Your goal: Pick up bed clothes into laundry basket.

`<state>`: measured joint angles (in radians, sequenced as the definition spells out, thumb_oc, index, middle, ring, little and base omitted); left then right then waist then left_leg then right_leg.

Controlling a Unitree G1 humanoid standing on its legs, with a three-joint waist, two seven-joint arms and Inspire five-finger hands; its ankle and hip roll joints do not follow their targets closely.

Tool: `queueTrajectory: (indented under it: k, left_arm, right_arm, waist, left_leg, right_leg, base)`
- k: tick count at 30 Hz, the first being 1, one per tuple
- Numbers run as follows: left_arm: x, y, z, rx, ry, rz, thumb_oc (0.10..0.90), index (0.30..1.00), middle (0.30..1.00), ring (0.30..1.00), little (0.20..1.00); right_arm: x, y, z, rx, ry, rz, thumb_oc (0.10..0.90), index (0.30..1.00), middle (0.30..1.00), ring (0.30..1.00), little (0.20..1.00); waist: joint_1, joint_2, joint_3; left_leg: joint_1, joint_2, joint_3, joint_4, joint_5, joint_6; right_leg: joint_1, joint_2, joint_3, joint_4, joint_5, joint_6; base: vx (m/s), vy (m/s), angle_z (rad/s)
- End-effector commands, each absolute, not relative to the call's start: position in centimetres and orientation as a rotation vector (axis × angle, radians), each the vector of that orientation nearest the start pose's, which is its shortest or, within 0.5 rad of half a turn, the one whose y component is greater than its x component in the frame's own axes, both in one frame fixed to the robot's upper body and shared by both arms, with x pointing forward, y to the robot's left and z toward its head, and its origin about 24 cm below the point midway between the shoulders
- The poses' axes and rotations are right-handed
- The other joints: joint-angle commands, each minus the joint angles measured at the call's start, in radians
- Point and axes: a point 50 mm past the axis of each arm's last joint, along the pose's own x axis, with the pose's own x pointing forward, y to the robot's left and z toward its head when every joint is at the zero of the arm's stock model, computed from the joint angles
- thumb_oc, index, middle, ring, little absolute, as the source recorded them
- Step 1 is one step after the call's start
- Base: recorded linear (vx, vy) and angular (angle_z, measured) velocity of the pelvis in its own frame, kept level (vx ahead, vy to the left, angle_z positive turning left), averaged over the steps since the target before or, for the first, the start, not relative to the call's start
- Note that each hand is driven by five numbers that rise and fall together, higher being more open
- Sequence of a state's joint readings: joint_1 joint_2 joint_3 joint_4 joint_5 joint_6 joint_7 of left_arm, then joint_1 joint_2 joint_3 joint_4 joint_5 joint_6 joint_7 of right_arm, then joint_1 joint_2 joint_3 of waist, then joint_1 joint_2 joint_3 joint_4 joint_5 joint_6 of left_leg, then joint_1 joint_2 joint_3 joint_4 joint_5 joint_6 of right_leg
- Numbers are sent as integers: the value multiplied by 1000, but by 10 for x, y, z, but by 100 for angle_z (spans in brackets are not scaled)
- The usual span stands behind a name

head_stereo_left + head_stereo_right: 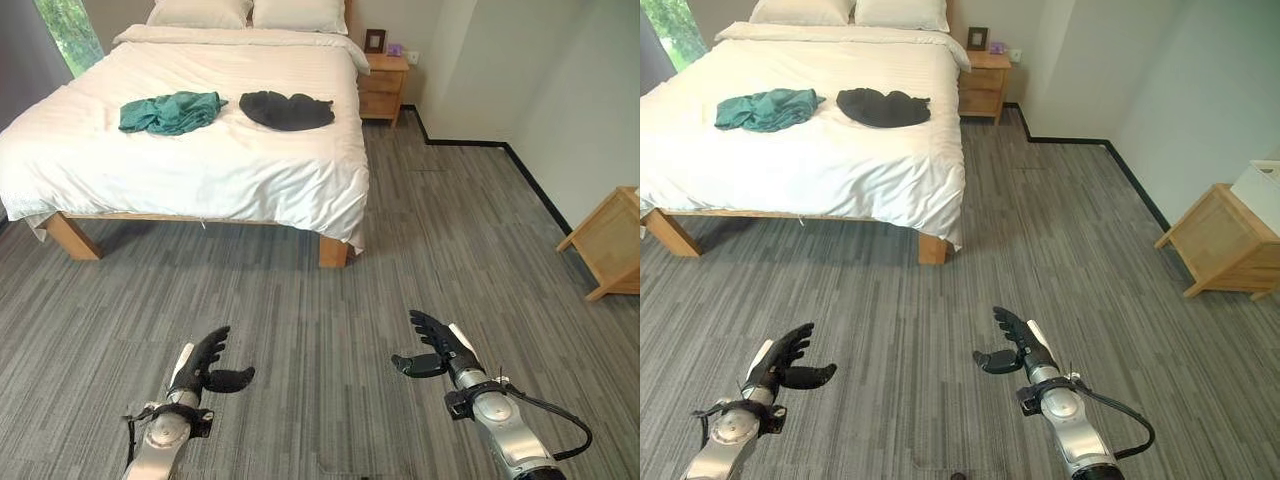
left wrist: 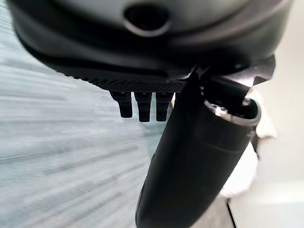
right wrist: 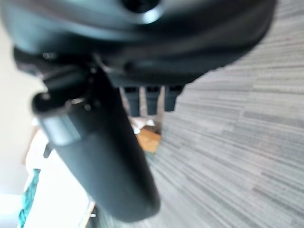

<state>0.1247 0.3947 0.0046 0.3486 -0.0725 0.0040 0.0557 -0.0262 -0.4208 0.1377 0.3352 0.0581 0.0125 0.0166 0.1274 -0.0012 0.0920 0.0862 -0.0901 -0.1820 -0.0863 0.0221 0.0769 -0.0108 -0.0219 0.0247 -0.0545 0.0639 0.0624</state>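
Two garments lie on the white bed (image 1: 200, 170) across the room: a crumpled teal one (image 1: 172, 111) to the left and a black one (image 1: 287, 109) beside it on the right. My left hand (image 1: 205, 362) hovers open over the grey floor at the lower left, holding nothing. Opposite it at the lower right, my right hand (image 1: 436, 345) is also open and empty. Both hands are far from the bed. The teal garment (image 1: 767, 108) and the black one (image 1: 883, 106) lie apart, not touching.
A wooden nightstand (image 1: 383, 87) stands by the bed's far right corner. Another wooden cabinet (image 1: 610, 243) sits against the right wall. Grey carpet (image 1: 330, 300) stretches between me and the bed. Pillows (image 1: 250, 13) lie at the head of the bed.
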Motion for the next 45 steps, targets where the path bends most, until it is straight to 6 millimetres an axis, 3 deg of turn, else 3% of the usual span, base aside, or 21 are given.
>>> queueTrajectory:
  k: [1,2,5,8,11,13,15,18,19,20,22,26,28,30,33,35,36,37,40,43,45]
  left_arm:
    - [230,284,14,436,219,225,800,900,900,900,900]
    - [231,285,20,441,199,234,800,900,900,900,900]
    - [233,282,22,439,188,232,800,900,900,900,900]
    - [240,278,32,446,135,217,800,900,900,900,900]
    - [255,272,45,467,83,189,800,900,900,900,900]
    - [260,269,49,504,70,176,800,900,900,900,900]
    - [257,264,50,524,63,152,800,900,900,900,900]
    - [262,254,46,481,60,139,800,900,900,900,900]
    - [262,254,46,481,60,139,800,900,900,900,900]
    - [269,243,52,425,21,108,800,900,900,900,900]
    - [280,236,64,444,-24,84,800,900,900,900,900]
    - [280,236,67,465,-30,68,800,900,900,900,900]
    - [278,240,70,500,-39,67,800,900,900,900,900]
    - [274,245,73,515,-47,80,800,900,900,900,900]
    - [269,268,91,596,-87,160,800,900,900,900,900]
    - [263,275,98,629,-107,188,800,900,900,900,900]
    - [259,278,99,641,-109,197,800,900,900,900,900]
    - [260,280,108,638,-138,205,800,900,900,900,900]
    - [265,279,126,628,-222,221,800,900,900,900,900]
    - [269,273,142,596,-297,222,800,900,900,900,900]
    - [272,262,149,602,-341,176,800,900,900,900,900]
  right_arm:
    - [276,-220,45,-386,38,48,800,900,900,900,900]
    - [276,-216,49,-377,21,55,800,900,900,900,900]
    - [275,-218,50,-375,23,54,800,900,900,900,900]
    - [268,-231,49,-371,35,29,800,900,900,900,900]
    - [256,-244,41,-376,77,-13,800,900,900,900,900]
    - [250,-252,39,-389,100,-36,800,900,900,900,900]
    - [242,-254,35,-378,122,-22,800,900,900,900,900]
    - [244,-256,37,-339,113,-35,800,900,900,900,900]
    - [244,-256,37,-339,113,-35,800,900,900,900,900]
    - [250,-255,44,-280,63,-60,800,900,900,900,900]
    - [264,-258,57,-307,24,-98,800,900,900,900,900]
    - [275,-250,80,-288,-80,-62,800,900,900,900,900]
    - [283,-245,97,-342,-143,-30,800,900,900,900,900]
    - [290,-237,112,-385,-198,11,800,900,900,900,900]
    - [311,-216,151,-445,-321,83,800,900,900,900,900]
    - [314,-198,158,-451,-366,142,800,900,900,900,900]
    - [315,-195,158,-472,-363,165,800,900,900,900,900]
    - [316,-194,163,-485,-373,157,800,900,900,900,900]
    - [320,-194,172,-487,-395,150,800,900,900,900,900]
    - [320,-200,191,-564,-442,140,800,900,900,900,900]
    - [320,-216,204,-645,-459,86,800,900,900,900,900]
  waist:
    - [0,-16,-10]
    - [-20,5,20]
    - [-47,18,45]
    - [-111,0,43]
    - [-181,-2,28]
    - [-212,0,18]
    - [-215,12,-5]
    - [-208,37,-30]
    - [-208,37,-30]
    - [-167,-13,7]
    - [-84,-53,53]
    - [-30,-67,47]
    - [7,-44,29]
    - [45,-36,14]
    - [94,-54,-31]
    - [127,-83,-52]
    - [151,-93,-71]
    - [146,-82,-62]
    - [87,-26,-35]
    - [21,-14,-26]
    - [-3,-43,-25]
  left_leg:
    - [-36,-92,-111,15,-4,30]
    - [2,-88,-115,22,-22,43]
    - [48,-77,-126,36,-48,45]
    - [164,-99,-196,34,-79,44]
    - [291,-66,-298,6,-116,37]
    - [341,-39,-326,16,-124,24]
    - [355,-2,-309,82,-87,-16]
    - [196,4,-182,448,204,-150]
    - [196,4,-182,448,204,-150]
    - [-36,-21,-59,787,253,-137]
    - [-299,-59,57,878,112,-62]
    - [-412,-65,94,622,87,-35]
    - [-402,-30,86,238,158,-46]
    - [-368,-32,27,25,209,-54]
    - [-383,-8,8,7,244,-86]
    - [-347,-25,22,26,249,-63]
    - [-323,-49,30,48,238,-50]
    - [-275,-56,34,56,208,-31]
    - [-140,-34,-39,19,174,3]
    - [-54,-24,-108,2,146,-3]
    - [-29,-51,-139,-1,118,-15]
  right_leg:
    - [-109,-7,44,368,44,28]
    - [-197,-4,28,548,115,31]
    - [-285,20,9,607,98,30]
    - [-368,77,14,358,87,27]
    - [-388,106,47,3,203,53]
    - [-393,107,73,-14,237,78]
    - [-348,113,62,19,276,55]
    - [-252,114,44,68,212,25]
    - [-252,114,44,68,212,25]
    - [-151,67,36,69,164,-14]
    - [-24,64,70,54,95,-55]
    - [64,49,84,44,35,-56]
    - [138,76,101,36,-12,-55]
    - [200,86,122,27,-54,-60]
    - [312,40,158,46,-100,-38]
    - [288,-15,153,193,-23,15]
    - [263,-74,122,331,142,46]
    - [198,-81,97,492,239,44]
    - [3,4,106,694,170,3]
    - [-98,0,57,544,84,-17]
    - [-99,26,72,299,53,0]
  base:
    - [191,262,-18]
    - [129,146,6]
    - [304,143,13]
    - [547,51,11]
    - [684,-28,37]
    - [673,-72,114]
    - [680,-103,106]
    - [592,-37,23]
    - [546,-185,65]
    - [550,-284,82]
    - [676,-277,60]
    - [603,-38,1]
    - [673,62,12]
    - [722,63,-13]
    - [843,166,-41]
    - [773,279,-73]
    - [624,342,-59]
    - [611,326,-51]
    - [497,268,-1]
    - [428,62,48]
    - [409,-51,121]
